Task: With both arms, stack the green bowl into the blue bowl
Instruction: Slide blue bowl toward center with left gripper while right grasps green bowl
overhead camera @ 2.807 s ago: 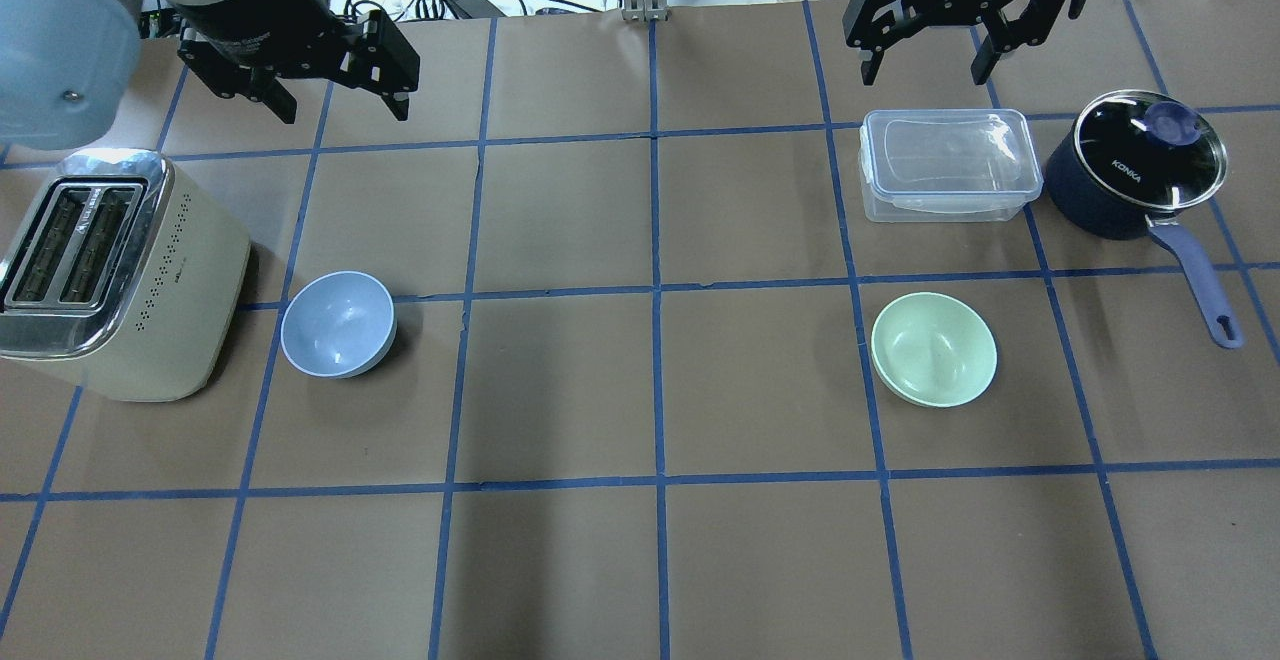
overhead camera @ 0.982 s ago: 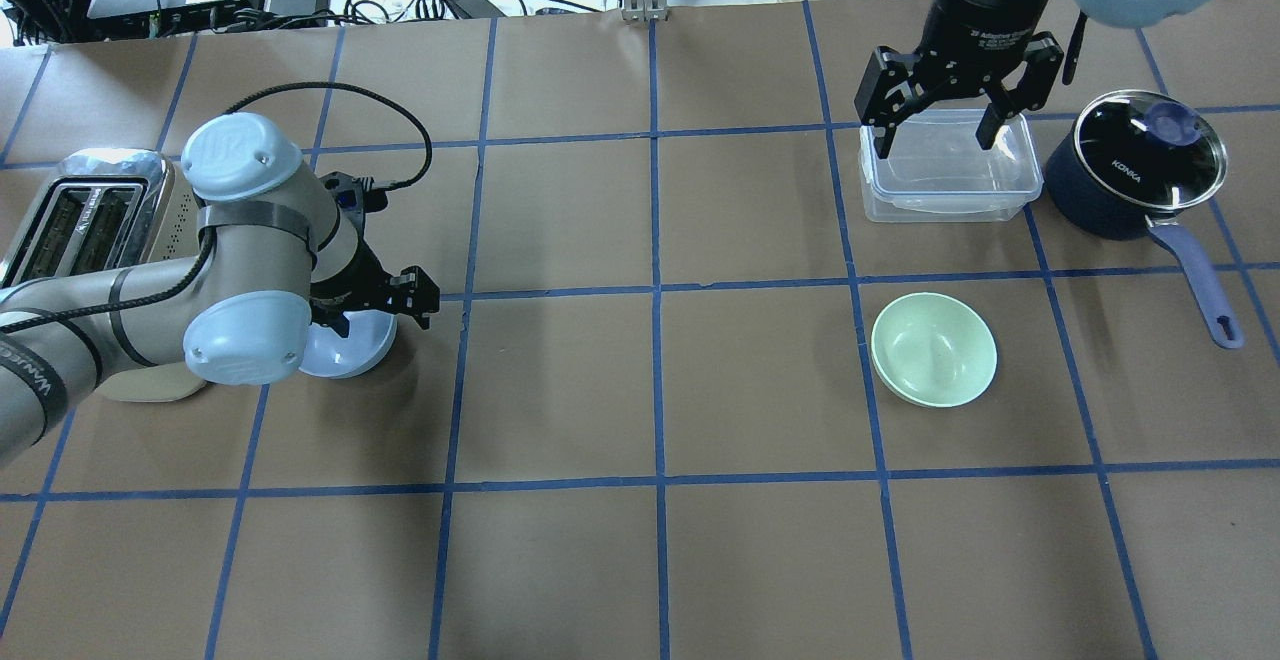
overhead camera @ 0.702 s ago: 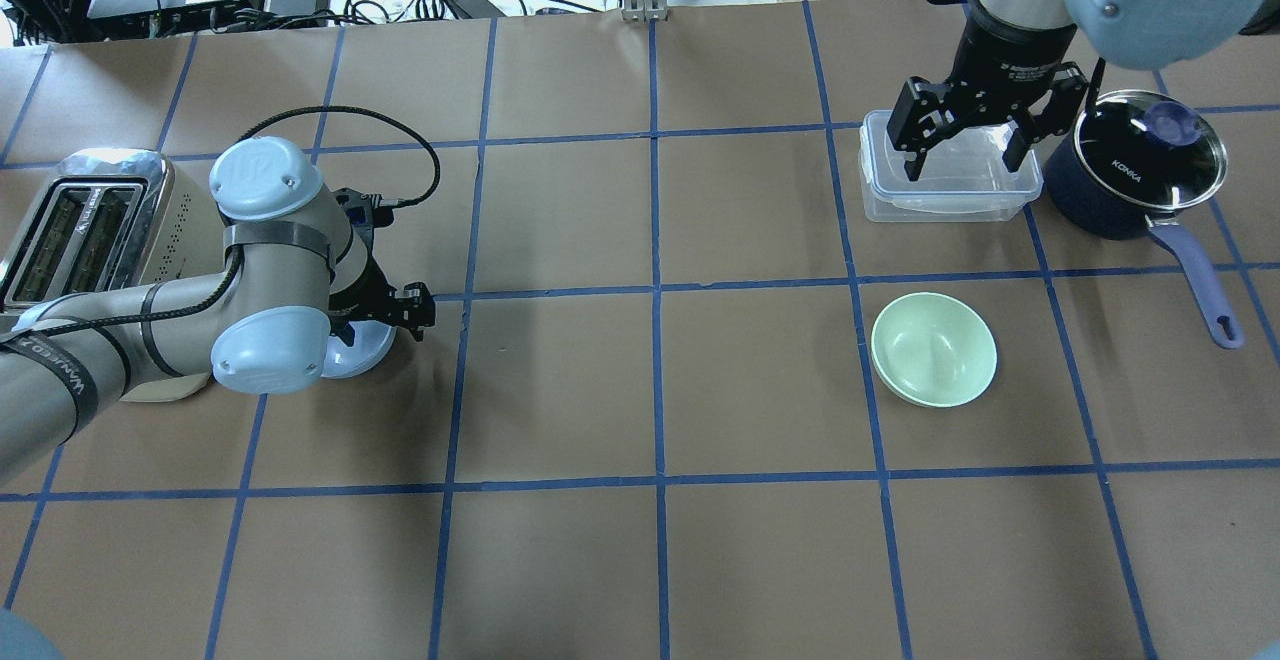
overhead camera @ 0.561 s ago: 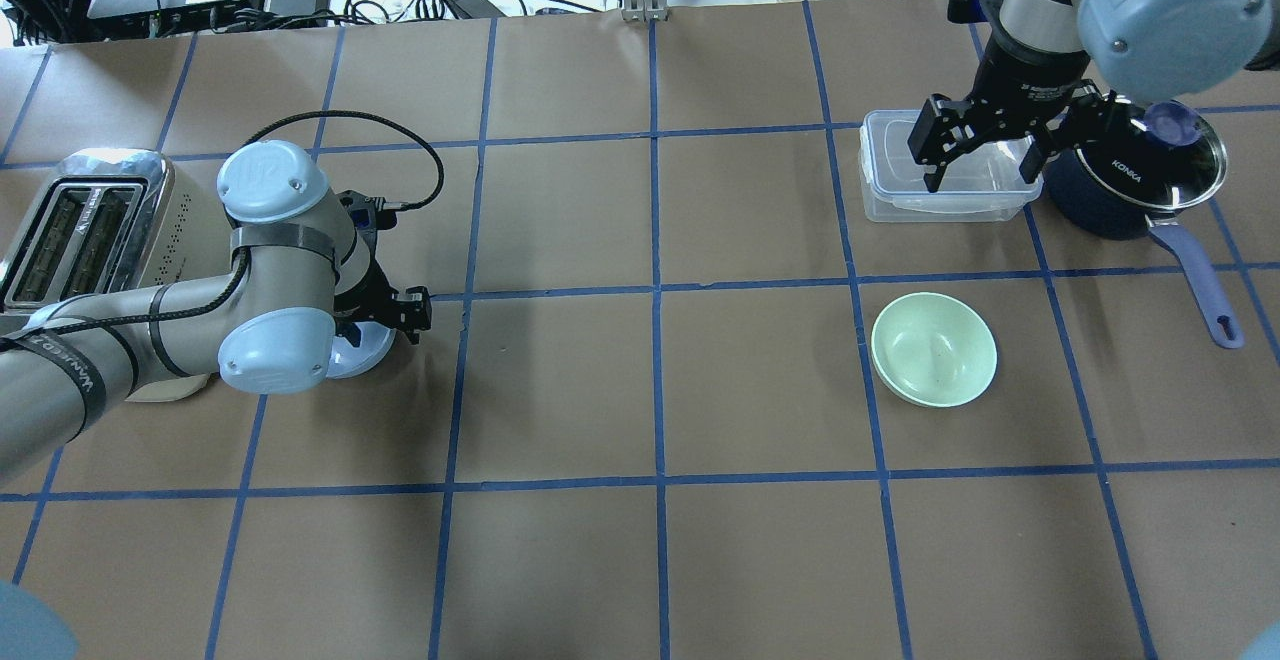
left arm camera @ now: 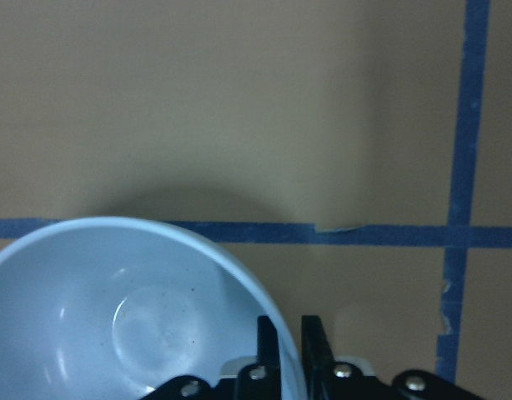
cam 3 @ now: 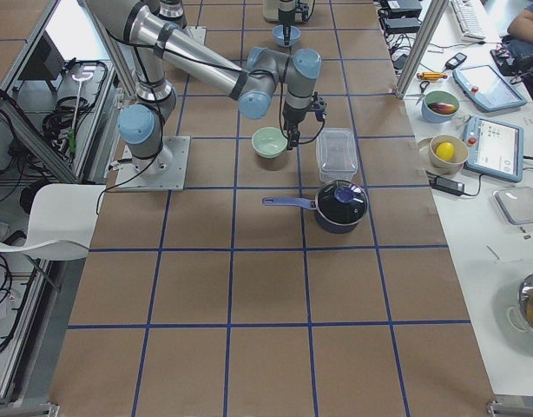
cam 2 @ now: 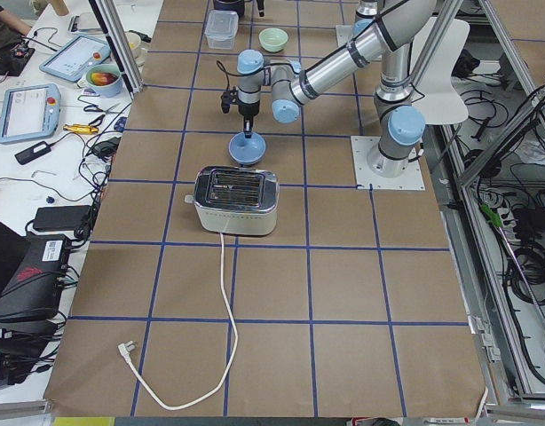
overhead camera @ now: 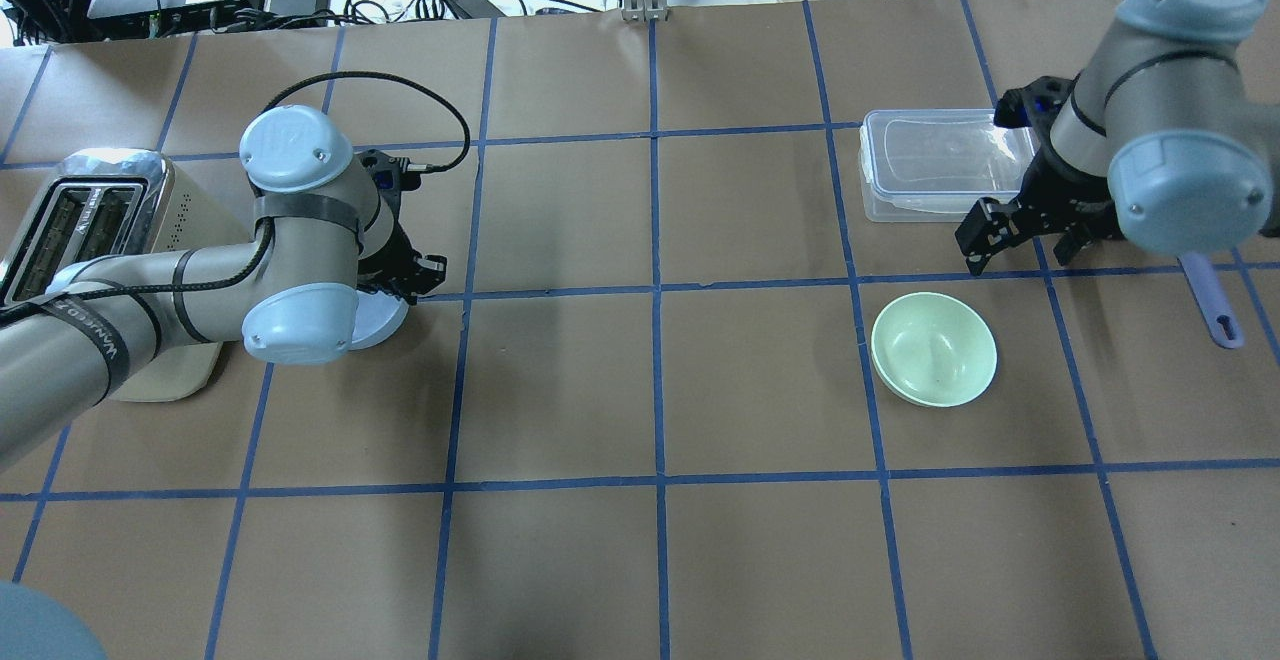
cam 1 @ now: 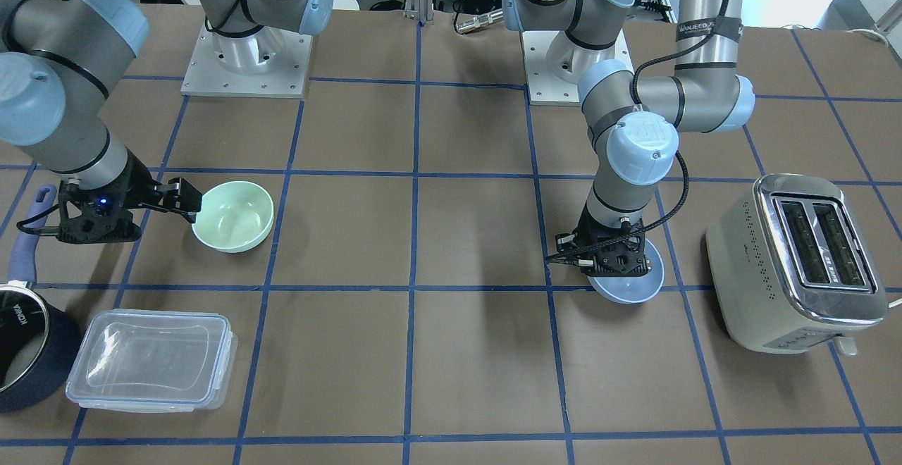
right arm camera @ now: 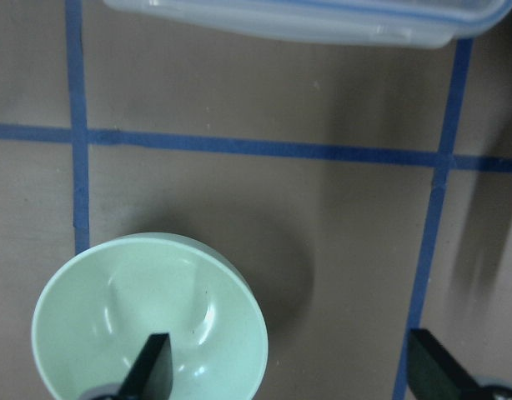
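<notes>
The blue bowl (overhead camera: 384, 321) sits beside the toaster, mostly hidden under my left arm. My left gripper (left arm camera: 291, 350) is shut on its rim, one finger inside and one outside; it also shows in the front view (cam 1: 607, 262) over the blue bowl (cam 1: 632, 287). I cannot tell whether the bowl is off the table. The green bowl (overhead camera: 933, 348) stands upright on the right side. My right gripper (overhead camera: 1018, 250) is open and empty just beyond it. In the right wrist view one finger (right arm camera: 152, 367) is over the green bowl (right arm camera: 114, 317), the other outside it.
A cream toaster (overhead camera: 90, 240) stands close to the blue bowl's left. A clear lidded container (overhead camera: 925, 165) and a dark blue saucepan (cam 1: 28, 342) lie beyond the green bowl; the pan's handle (overhead camera: 1212, 302) points toward me. Cables and bowls line the far edge.
My right gripper has come down from over the clear container to the green bowl's far edge, still open. My left gripper has come down and closed on the blue bowl, which has shifted slightly away.
</notes>
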You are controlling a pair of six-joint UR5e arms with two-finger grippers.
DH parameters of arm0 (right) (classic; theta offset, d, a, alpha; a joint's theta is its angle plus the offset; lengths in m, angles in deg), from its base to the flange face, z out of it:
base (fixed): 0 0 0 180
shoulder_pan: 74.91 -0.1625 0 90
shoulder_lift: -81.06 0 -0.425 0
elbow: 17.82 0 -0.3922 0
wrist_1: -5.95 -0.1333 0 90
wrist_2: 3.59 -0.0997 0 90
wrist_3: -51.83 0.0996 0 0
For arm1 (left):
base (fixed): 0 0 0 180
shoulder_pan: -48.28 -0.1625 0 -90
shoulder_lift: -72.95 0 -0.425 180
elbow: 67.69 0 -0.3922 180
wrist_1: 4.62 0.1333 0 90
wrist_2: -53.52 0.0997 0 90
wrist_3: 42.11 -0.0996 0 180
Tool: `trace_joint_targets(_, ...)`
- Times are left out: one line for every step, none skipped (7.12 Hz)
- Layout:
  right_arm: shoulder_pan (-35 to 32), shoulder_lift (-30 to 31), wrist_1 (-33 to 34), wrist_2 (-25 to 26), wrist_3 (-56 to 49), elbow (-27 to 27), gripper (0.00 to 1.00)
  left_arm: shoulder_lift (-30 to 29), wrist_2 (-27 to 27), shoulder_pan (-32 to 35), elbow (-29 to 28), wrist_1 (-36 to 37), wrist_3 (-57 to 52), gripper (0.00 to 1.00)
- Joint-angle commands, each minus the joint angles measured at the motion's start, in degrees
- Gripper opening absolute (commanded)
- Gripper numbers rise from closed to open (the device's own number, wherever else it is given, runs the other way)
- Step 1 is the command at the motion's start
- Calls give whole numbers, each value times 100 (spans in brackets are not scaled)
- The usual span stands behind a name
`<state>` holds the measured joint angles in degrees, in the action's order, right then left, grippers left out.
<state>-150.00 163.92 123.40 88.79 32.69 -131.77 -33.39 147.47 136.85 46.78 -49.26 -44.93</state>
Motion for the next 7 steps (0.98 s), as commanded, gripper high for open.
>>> trace_joint_targets(55, 90, 1130, -71, 6, -1144, 100, -193, -504, 658, -494, -159, 1198, 4)
trace_joint_targets(64, 64, 1157, -72, -28, -1243, 100, -464, -926, 966, -826, -124, 1831, 4)
trace_joint_targets(64, 55, 1166, -72, -37, -1331, 86, -772, -1279, 1395, -1334, -63, 2508, 4)
trace_joint_targets(91, 55, 1158, -54, -63, -1306, 44, -1044, -1256, 1808, -1948, -140, 3054, 4)
trace_joint_targets(126, 55, 1158, -19, -159, -1288, 4, -1291, -1003, 2021, -2276, -219, 3155, 4)
trace_joint_targets(213, 55, 1140, -54, -195, -1288, 0, -1432, -992, 2163, -2323, -159, 3322, 4)
trace_joint_targets(292, 55, 1140, -89, -230, -1288, 0, -1477, -983, 2260, -2306, -150, 3410, 5)
